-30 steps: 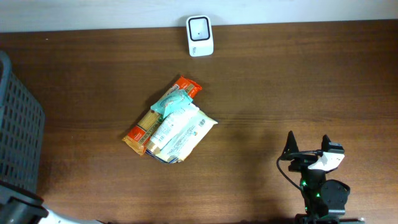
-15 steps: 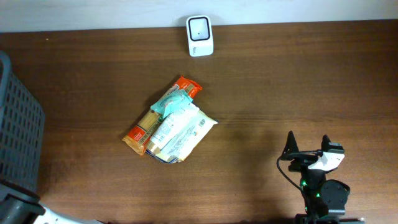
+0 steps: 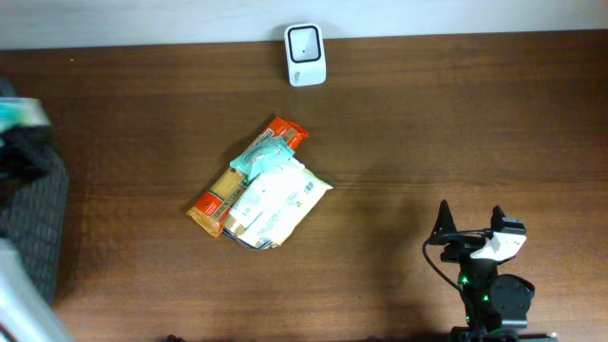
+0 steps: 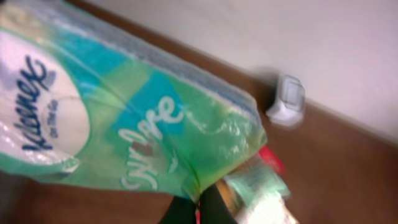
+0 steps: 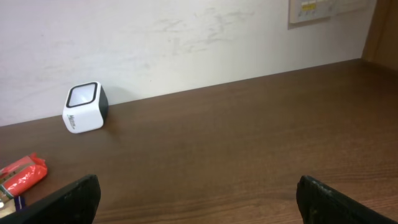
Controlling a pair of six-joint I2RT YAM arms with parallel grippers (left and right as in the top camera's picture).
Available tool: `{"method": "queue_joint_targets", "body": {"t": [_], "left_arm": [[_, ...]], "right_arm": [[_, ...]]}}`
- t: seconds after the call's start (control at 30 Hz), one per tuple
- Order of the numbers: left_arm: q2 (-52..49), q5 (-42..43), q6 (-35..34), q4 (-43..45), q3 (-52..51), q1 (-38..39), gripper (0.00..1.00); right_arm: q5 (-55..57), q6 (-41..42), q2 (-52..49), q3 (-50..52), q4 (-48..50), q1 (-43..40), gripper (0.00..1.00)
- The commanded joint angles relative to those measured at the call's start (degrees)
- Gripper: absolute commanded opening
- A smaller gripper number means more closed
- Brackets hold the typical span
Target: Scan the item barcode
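Overhead, the dark slatted basket [image 3: 33, 218] sat at the left edge of the table [image 3: 427, 142]. It was cut by the frame and partly covered by a blurred dark shape, so its contents could not be made out. Over it the Kleenex pack [image 3: 19, 112] showed only as a teal smear, and what gripped it could not be told from there. A pile of packets [image 3: 266, 195] lay loose mid-table, with a red packet [image 3: 290, 133] poking out at its far end. The white scanner [image 3: 305, 54] stood at the far edge, well apart from the pile. The right gripper [image 3: 471, 226] sat by the near right corner, jaws spread wide and holding nothing.

The left wrist camera gave what the overhead blurred. The Kleenex pack filled most of the frame in green and teal film, its brand name legible and its left side cut off. The left gripper [image 4: 199, 210] was clamped tight on the pack's lower corner, with only its dark tips showing at the bottom edge. Behind, in soft focus, were the scanner and part of the pile.

From the right wrist, two dark fingers [image 5: 71, 199] stood far apart over bare table. The scanner appeared side-on at far left, and the red packet was clipped by the left edge. A wall plate [image 5: 317, 9] was seen only here, while the basket and the pack lay outside this view.
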State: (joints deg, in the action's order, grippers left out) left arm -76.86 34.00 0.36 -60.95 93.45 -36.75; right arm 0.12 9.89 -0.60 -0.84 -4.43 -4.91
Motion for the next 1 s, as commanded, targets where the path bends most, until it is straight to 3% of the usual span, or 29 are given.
{"method": "queue_joint_targets", "body": {"t": [0.0, 0.1, 0.2, 0.27, 0.33, 0.37, 0.47, 0.57, 0.67, 0.77, 0.97], "left_arm": [[-2.8, -11.3, 3.6, -2.2, -6.3, 15.0, 0.0], [-8.0, -16.7, 3.6, 0.0, -15.5, 27.4, 0.0], [-14.7, -18.2, 3.6, 1.6, -20.3, 34.3, 0.01], [-18.6, -18.2, 3.6, 1.6, -20.6, 36.9, 0.09], [-21.1, -18.2, 3.6, 2.3, -20.6, 39.0, 0.64], [-21.3, -18.2, 3.6, 2.5, -20.5, 39.4, 0.99], [-21.2, -15.6, 3.5, -2.1, -15.9, 38.9, 0.99], [-21.2, -17.9, 3.6, -12.1, -0.8, 36.7, 0.99], [-21.1, -24.5, 3.5, -15.2, 16.3, 31.9, 0.99], [-21.1, -30.7, 1.1, -12.1, 28.5, 21.5, 0.99], [-22.0, -35.4, -9.2, -7.0, 29.9, -0.2, 0.99]], "right_arm": [[0.5, -0.5, 0.4, 0.5, -0.1, -0.3, 0.99], [0.5, -0.5, 0.4, 0.5, -0.1, -0.3, 0.99], [0.5, -0.5, 0.4, 0.5, -0.1, -0.3, 0.99], [0.5, -0.5, 0.4, 0.5, -0.1, -0.3, 0.99], [0.5, -0.5, 0.4, 0.5, -0.1, -0.3, 0.98], [0.5, -0.5, 0.4, 0.5, -0.1, -0.3, 0.99], [0.5, -0.5, 0.4, 0.5, -0.1, -0.3, 0.99], [0.5, -0.5, 0.4, 0.5, -0.1, -0.3, 0.99], [0.5, -0.5, 0.4, 0.5, -0.1, -0.3, 0.99], [0.5, -0.5, 0.4, 0.5, -0.1, -0.3, 0.99], [0.5, -0.5, 0.4, 0.5, -0.1, -0.3, 0.99]]}}
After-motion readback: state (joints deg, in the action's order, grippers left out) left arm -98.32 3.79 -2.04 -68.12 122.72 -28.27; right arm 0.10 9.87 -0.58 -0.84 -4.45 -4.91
